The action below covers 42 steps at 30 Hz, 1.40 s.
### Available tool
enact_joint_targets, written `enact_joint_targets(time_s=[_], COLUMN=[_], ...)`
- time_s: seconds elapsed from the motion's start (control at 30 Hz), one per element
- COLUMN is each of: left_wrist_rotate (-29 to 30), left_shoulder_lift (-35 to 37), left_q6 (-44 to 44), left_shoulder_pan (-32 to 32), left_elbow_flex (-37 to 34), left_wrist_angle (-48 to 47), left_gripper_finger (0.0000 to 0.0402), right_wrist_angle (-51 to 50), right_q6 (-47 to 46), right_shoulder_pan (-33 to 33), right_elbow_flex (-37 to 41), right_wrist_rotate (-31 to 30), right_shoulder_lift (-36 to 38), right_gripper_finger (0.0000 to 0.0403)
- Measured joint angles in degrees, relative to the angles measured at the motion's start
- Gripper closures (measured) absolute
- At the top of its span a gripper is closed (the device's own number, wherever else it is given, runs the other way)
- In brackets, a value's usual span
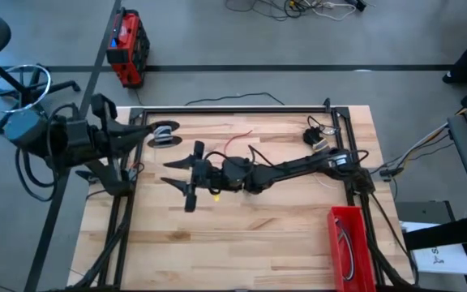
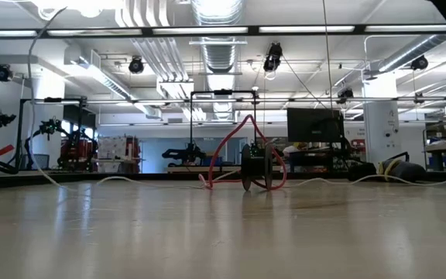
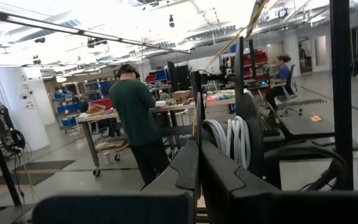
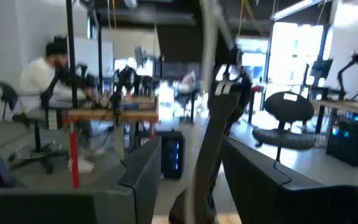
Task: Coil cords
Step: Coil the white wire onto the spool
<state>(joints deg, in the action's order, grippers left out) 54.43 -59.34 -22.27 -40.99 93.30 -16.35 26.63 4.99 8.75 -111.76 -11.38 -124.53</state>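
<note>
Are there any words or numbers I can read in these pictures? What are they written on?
None can be read.
White paper beside the table: dark marks, too small to read.
Red box on the floor: a blue patch, no readable letters.
Red bin on the table: no label showing.
Signs and screens in the room behind: too blurred to read.

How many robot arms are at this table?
2. The left arm is folded at the table's left edge; the right arm reaches across the middle, hand open.
</note>
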Motion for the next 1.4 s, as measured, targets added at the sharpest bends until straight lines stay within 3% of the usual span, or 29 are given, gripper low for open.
enact_joint_targets(time_s=[0.1, 0.63, 1.07, 1.23, 1.4], left_wrist_rotate=[0.0, -1.3, -1.5, -1.3, -1.2], left_shoulder_lift=[1.1, 4.1, 1.0, 1.6, 3.8], left_q6=[0.0, 0.6, 0.4, 1.6, 7.6], left_shoulder_pan=[0.0, 0.0, 0.0, -0.1, -0.2], left_elbow_flex=[-0.1, -1.6, -1.5, -1.5, -1.5], left_wrist_angle=[0.1, 1.0, 3.8, 2.2, -6.1], left_gripper_finger=[0.0401, 0.0401, 0.0401, 0.0401, 0.0401], right_wrist_angle=[-4.2, -5.0, -7.3, -17.0, -30.2], right_q6=[0.0, -0.8, -0.4, -0.4, -0.5], right_shoulder_pan=[0.1, -0.5, -0.7, -0.6, -0.7], right_elbow_flex=[-1.4, -1.3, -1.3, -1.3, -1.2], right_wrist_rotate=[0.0, -0.2, -0.7, -6.9, -13.0], right_shoulder_lift=[-0.4, -0.6, -0.5, 2.3, 7.2], right_gripper_finger=[0.0252, 0.0368, 0.0402, 0.0402, 0.0403])
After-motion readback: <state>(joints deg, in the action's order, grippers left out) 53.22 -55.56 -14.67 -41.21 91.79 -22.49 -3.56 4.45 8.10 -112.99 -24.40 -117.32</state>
